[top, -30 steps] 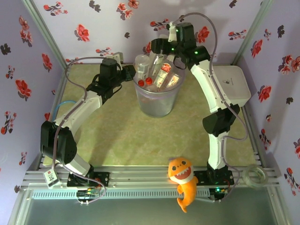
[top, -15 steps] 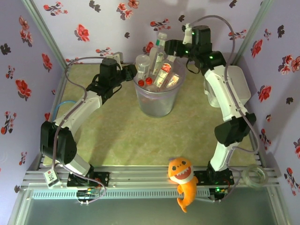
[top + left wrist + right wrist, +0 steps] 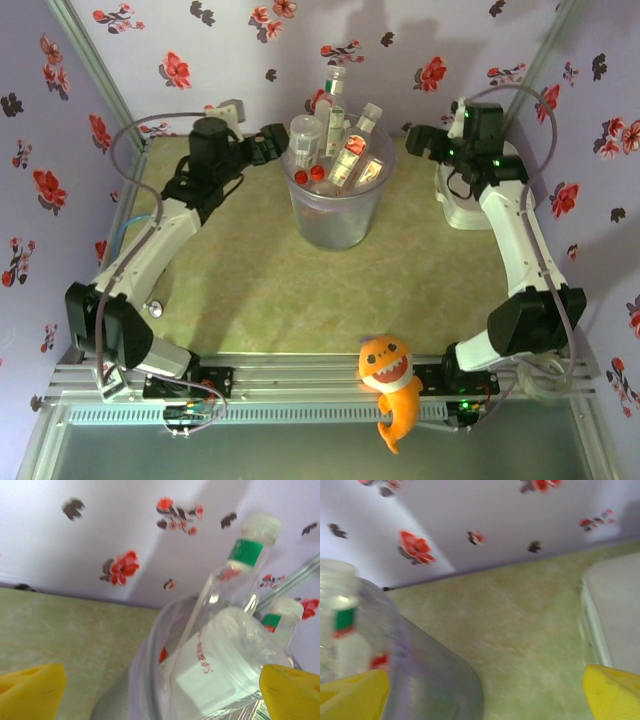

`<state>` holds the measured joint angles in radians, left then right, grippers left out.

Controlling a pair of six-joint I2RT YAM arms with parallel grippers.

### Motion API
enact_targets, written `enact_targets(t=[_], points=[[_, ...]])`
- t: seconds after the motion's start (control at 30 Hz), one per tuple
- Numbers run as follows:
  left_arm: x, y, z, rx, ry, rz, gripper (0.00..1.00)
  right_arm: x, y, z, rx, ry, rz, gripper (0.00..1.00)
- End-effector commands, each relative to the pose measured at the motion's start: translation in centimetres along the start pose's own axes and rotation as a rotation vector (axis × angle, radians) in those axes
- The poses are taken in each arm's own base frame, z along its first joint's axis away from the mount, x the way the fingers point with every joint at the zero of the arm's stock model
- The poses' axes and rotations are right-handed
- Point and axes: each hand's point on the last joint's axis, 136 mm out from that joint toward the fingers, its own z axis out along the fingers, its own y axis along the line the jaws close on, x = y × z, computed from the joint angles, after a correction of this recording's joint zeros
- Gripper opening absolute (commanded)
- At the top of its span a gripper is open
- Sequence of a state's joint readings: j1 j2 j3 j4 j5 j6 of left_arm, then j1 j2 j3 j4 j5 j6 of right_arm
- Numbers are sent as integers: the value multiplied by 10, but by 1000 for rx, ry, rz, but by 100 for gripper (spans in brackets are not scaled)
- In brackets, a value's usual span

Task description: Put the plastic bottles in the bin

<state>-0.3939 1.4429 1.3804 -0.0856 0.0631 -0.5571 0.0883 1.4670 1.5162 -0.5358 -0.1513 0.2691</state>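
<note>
The plastic bottles [image 3: 340,150] are packed upright and slanted inside the bin [image 3: 337,220] — a translucent grey-lavender round tub, tapered, set at the back middle of the mottled green table [image 3: 250,290]. Clear bodies, red-and-white labels and red or white caps are noted. In the left wrist view a green band is seen under a white cap, with red characters on a white label — too blurred to be read. The left gripper [image 3: 275,142] is held just beside the bin's rim, its yellow pads [image 3: 30,685] wide apart with nothing clamped. The right gripper [image 3: 413,140] is spread likewise, between the bin and a smooth white rounded box [image 3: 455,205].
</note>
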Motion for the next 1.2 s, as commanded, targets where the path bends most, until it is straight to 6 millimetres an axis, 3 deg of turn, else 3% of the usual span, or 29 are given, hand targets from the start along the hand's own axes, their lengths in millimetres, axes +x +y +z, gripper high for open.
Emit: enact_targets(t=[0.0,0.2,0.43,0.73,1.17], points=[[-32,24,-37,-94,-93,47,100,16,-26,-4,81,-18,-23,99],[-9,103,-72,-366,-71,87,100,73,-66,2,212,8,-24,99],[45,179,-100,-615,-10,141,100,112,-103,16,340,-6,-88,99],[94,246,-133,-866,-18,229,100,143,-131,23,437,-61,-158,99],[142,316,-128,-982,-36,248,100,170,-139,53,480,-108,-226,99]])
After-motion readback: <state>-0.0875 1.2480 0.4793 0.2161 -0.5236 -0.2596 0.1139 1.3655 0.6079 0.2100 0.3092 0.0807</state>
